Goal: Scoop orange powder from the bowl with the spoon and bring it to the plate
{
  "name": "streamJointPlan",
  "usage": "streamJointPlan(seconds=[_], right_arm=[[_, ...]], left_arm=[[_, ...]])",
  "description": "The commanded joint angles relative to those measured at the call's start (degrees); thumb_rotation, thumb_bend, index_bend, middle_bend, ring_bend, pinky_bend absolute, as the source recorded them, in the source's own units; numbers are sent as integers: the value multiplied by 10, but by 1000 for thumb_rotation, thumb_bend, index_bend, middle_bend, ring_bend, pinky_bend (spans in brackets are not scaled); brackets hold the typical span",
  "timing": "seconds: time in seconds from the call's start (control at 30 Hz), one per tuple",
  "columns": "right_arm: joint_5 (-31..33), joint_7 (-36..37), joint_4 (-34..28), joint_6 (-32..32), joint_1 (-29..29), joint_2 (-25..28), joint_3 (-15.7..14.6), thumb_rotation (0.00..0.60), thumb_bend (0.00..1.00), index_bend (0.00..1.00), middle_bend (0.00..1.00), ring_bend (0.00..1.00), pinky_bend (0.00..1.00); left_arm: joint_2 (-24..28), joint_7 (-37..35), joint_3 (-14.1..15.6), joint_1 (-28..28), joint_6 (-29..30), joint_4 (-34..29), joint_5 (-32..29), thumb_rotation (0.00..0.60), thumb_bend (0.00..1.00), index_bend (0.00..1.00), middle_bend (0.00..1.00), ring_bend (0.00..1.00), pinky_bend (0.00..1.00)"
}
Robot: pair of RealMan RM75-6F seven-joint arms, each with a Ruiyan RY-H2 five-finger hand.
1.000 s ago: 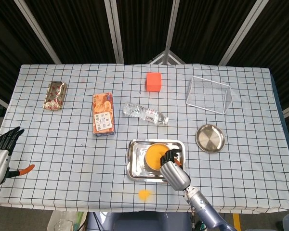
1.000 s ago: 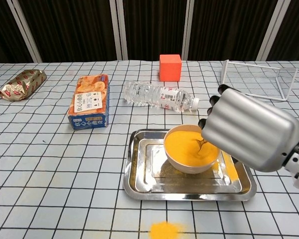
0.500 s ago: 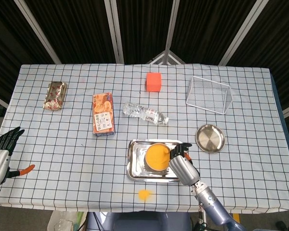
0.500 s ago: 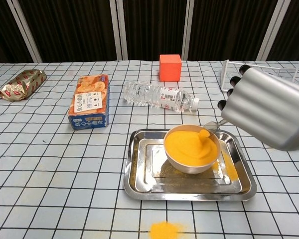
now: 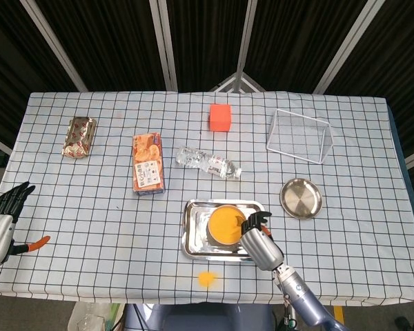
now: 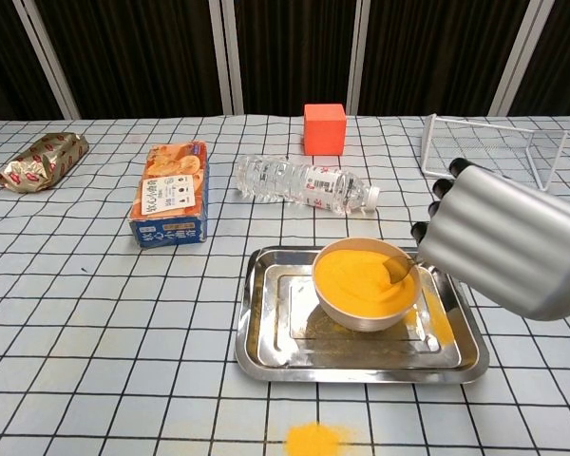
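Since half a second ago the right hand (image 6: 508, 249), clamped on the spoon (image 6: 396, 270), has dipped its tip back into the bowl (image 6: 365, 284) of orange powder. Tilting during the carry to the plate (image 5: 301, 198) could spill more onto the tray (image 6: 456, 356). The left hand (image 5: 1, 219) idles, fingers apart.

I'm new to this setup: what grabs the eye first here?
The bowl heaped with bright orange powder, in a steel tray at the near table edge, with the big silver right hand holding a spoon into it. Then the spilled orange powder pile before the tray.
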Motion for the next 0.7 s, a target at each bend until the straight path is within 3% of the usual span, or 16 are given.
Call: streamJointPlan(seconds=[0.03, 0.7], right_arm=[[-2, 4, -3, -2, -1, -5, 0, 600, 555, 676, 616, 494, 509], [-21, -2, -29, -5, -6, -1, 21, 600, 561, 676, 616, 494, 509]], left_arm=[[0, 0, 0, 0, 0, 0, 0, 600, 8, 0, 0, 0, 0], [1, -2, 0, 0, 0, -1, 0, 600, 8, 0, 0, 0, 0]])
